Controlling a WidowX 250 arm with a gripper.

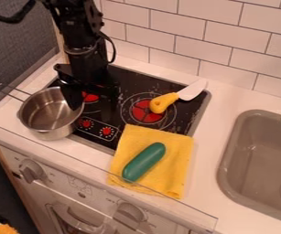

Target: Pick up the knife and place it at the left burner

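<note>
"Knobs on the white oven front, that's what I see closest. And behind them?"

"A yellow cloth, spread partly over the counter and partly over the front edge of the black stovetop. A green, rounded, elongated object lies on it at a slant."

"What's beside the cloth?"

"To its left, a metal pot, upright, at the left edge of the stovetop, its thin handle pointing to the back left. Well off to the right, the grey sink is set into the counter."

"And the gripper?"

"Hanging down over the left burner, just beside the pot. Its fingers stand apart with nothing between them."

"So where's the knife?"

"On the right side of the stovetop. Its yellow handle lies over the right burner, and the white blade points to the back right, out past the stovetop's rear edge."

"Behind all that?"

"White wall tiles with dark joints."
</note>
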